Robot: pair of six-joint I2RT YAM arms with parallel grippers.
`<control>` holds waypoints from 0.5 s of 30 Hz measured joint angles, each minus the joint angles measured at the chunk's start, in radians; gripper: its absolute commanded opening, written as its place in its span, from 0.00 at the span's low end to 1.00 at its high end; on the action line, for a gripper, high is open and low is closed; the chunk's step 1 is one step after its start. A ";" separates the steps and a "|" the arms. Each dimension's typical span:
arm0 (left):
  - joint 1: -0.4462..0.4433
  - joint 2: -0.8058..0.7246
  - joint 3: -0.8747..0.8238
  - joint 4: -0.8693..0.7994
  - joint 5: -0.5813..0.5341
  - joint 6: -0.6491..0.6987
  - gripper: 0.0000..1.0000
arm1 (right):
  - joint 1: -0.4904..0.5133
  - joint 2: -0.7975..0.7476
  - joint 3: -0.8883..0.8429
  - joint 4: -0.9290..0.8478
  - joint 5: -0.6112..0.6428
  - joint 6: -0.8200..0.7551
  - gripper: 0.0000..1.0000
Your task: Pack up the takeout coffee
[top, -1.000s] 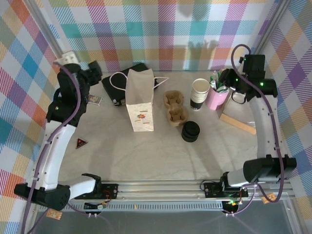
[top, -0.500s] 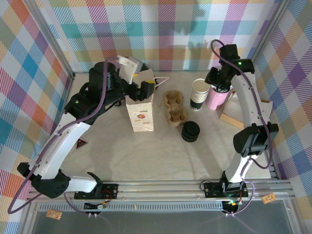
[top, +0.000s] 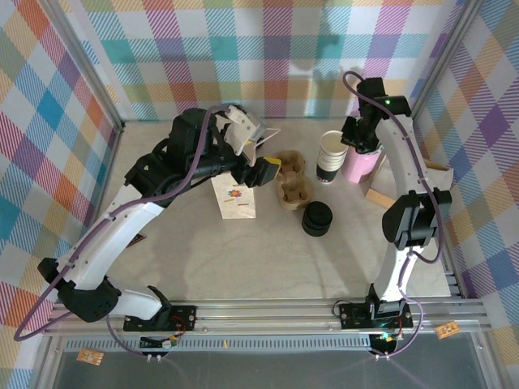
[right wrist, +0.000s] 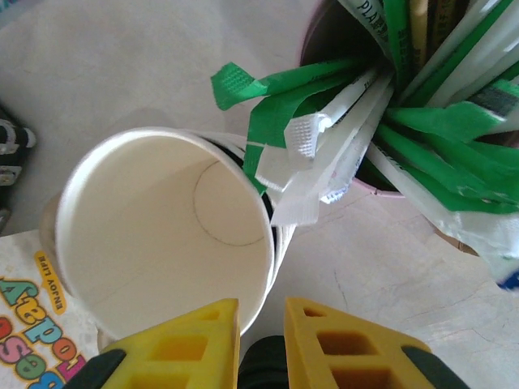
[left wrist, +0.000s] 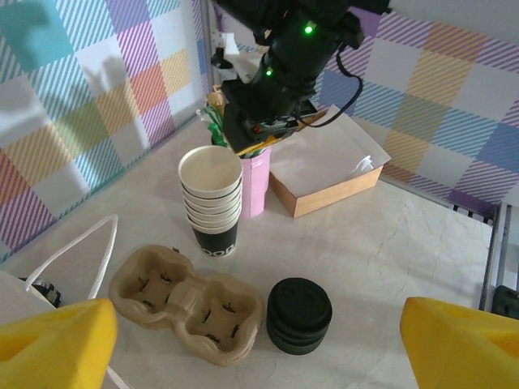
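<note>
My right gripper [right wrist: 261, 318] has swung in from beside the pink cup [left wrist: 257, 190] and now sits over the stack of takeout coffee cups [right wrist: 162, 235]. Its 2 yellow fingers [right wrist: 203, 340] have drawn in to a narrow gap. Both fingers are still above and beside the top cup's rim, so they do not yet straddle the wall. They are not pinching it yet. The cups stand upright on the table, touching the pink cup with its green-wrapped straws [right wrist: 422, 121] on 1 side and near the cardboard cup carrier [left wrist: 186, 304] on the other.

My left gripper [left wrist: 259, 344] has crossed from the far left corner to above the paper bag [top: 235, 198]. Its fingers are spread wide with nothing between them, and it looks out over the carrier and the low stack of black lids [left wrist: 298, 314].

I read this as the start of the pick. The top cup is about to be separated from the stack, and nothing is packed yet. The nested cups may lift together.
</note>
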 measured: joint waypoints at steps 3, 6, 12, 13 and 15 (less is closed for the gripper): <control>-0.004 0.000 0.000 -0.001 -0.009 0.000 0.91 | 0.000 0.026 0.000 -0.001 0.006 0.006 0.24; -0.008 0.000 0.000 -0.008 -0.021 0.008 0.91 | 0.000 0.042 0.000 -0.004 0.014 0.007 0.22; -0.021 0.000 0.000 -0.039 -0.033 0.031 0.91 | 0.000 0.045 0.002 -0.004 0.015 0.010 0.16; -0.023 0.001 0.000 -0.046 -0.034 0.035 0.91 | 0.000 0.045 0.003 -0.005 0.015 0.011 0.16; -0.028 0.007 0.006 -0.053 -0.035 0.046 0.91 | 0.000 0.045 0.010 -0.008 0.015 0.011 0.14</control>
